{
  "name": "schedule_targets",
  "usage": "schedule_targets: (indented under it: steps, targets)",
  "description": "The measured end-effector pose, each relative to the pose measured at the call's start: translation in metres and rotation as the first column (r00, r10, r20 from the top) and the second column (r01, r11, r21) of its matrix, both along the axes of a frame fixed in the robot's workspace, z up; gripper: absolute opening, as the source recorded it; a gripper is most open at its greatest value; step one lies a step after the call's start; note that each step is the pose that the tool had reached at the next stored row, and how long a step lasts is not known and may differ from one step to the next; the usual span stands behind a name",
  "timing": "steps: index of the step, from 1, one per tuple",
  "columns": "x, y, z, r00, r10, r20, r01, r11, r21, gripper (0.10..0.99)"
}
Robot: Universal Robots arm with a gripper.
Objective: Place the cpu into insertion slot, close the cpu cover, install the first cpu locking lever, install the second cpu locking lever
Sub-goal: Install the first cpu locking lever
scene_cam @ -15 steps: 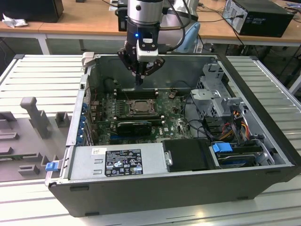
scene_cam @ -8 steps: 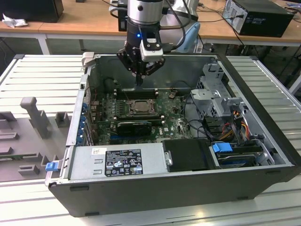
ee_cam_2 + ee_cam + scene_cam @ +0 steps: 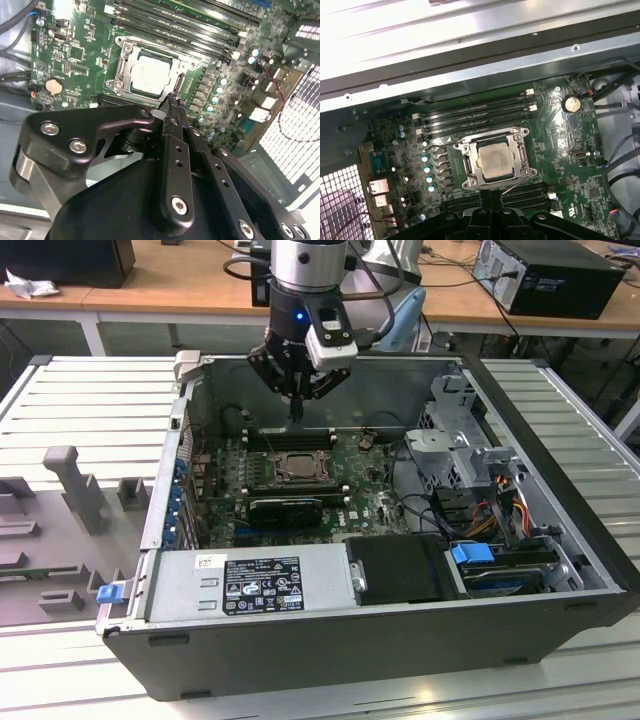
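- One gripper (image 3: pixel 296 412) hangs over the board (image 3: pixel 372 496), its fingers (image 3: pixel 172 120) pressed together and gripping nothing.
- Cpu (image 3: pixel 495 159) sits in the slot (image 3: pixel 121 70), well below the fingertips.
- Cover (image 3: pixel 522 156) lies flat around the cpu.

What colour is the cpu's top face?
Pale silvery-grey metal; the cpu shows best in the first wrist view.
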State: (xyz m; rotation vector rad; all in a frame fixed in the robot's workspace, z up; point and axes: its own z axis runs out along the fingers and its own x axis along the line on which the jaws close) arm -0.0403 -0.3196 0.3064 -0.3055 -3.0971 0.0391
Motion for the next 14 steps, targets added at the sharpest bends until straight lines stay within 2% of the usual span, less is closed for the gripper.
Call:
schedule_targets:
  steps: [3,8,12,14]
  targets:
    - [0.0,0.0,0.0,0.999,0.045,0.0,-0.045,0.999,0.0,0.106]
    - [0.0,0.0,-0.0001,0.9932,0.117,0.0,-0.117,0.9932,0.0,0.106]
    - [0.0,0.0,-0.0001,0.9824,0.187,0.0,-0.187,0.9824,0.0,0.106]
    - [0.0,0.0,-0.0001,0.9752,0.221,0.0,-0.221,0.9752,0.0,0.106]
